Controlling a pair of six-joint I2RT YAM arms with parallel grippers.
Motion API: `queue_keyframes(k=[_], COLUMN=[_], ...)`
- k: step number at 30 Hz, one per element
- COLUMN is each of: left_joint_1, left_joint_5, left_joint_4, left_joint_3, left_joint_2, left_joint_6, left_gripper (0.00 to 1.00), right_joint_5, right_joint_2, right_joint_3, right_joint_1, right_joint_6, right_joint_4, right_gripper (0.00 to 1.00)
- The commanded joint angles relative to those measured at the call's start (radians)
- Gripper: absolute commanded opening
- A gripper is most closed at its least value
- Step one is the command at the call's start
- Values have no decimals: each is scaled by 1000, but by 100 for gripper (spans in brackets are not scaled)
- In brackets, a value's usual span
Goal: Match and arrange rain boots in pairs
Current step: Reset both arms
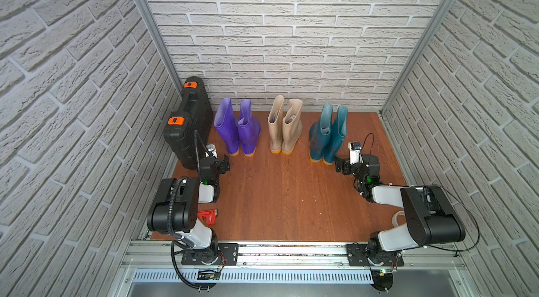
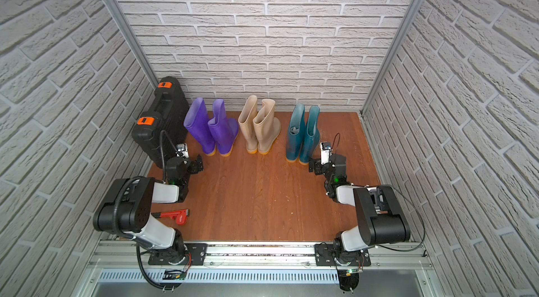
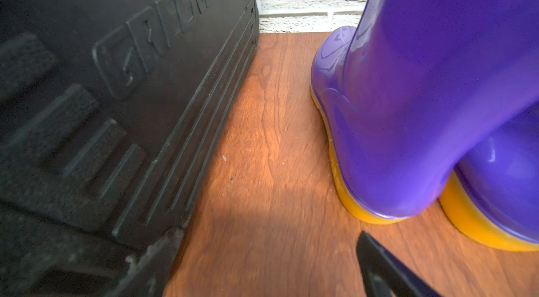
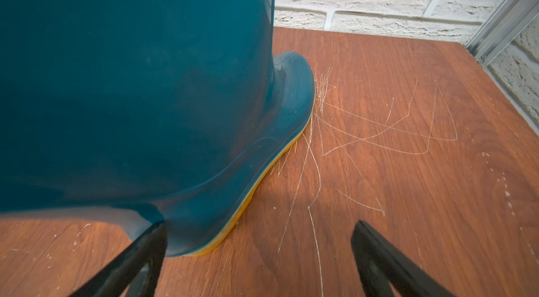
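Six rain boots stand upright in a row near the back wall, heels toward me, in both top views: a purple pair (image 1: 236, 129) (image 2: 211, 130), a beige pair (image 1: 284, 127) (image 2: 258, 127) and a dark teal pair (image 1: 328, 135) (image 2: 302, 133). My left gripper (image 1: 225, 163) (image 3: 262, 266) hangs open just above the floor, in front of the left purple boot (image 3: 423, 105), holding nothing. My right gripper (image 1: 339, 165) (image 4: 259, 254) is open at the heel of the right teal boot (image 4: 145, 91). One finger (image 4: 145, 257) is against that heel.
A black hard case (image 1: 189, 123) (image 3: 116, 105) with orange latches stands against the left wall beside the purple boots. A red pipe wrench (image 1: 208, 216) (image 2: 175, 215) lies on the wooden floor (image 1: 285, 193) by the left arm's base.
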Motion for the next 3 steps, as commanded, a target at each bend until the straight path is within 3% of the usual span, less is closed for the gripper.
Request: queue_keyframes(k=[1,3], left_joint_1=[8,7], left_joint_5=[-11,-11], left_joint_4=[36,38], left_joint_3=[16,15], left_joint_2=[0,0], left_joint_6=[-3,-2], left_gripper=[98,98], right_joint_5=[1,4], right_joint_2=[-2,-9], right_joint_3=[2,-4], right_joint_1=[-3,-3], right_joint_6=[1,1], right_joint_4=[37,44], right_gripper=[100,100])
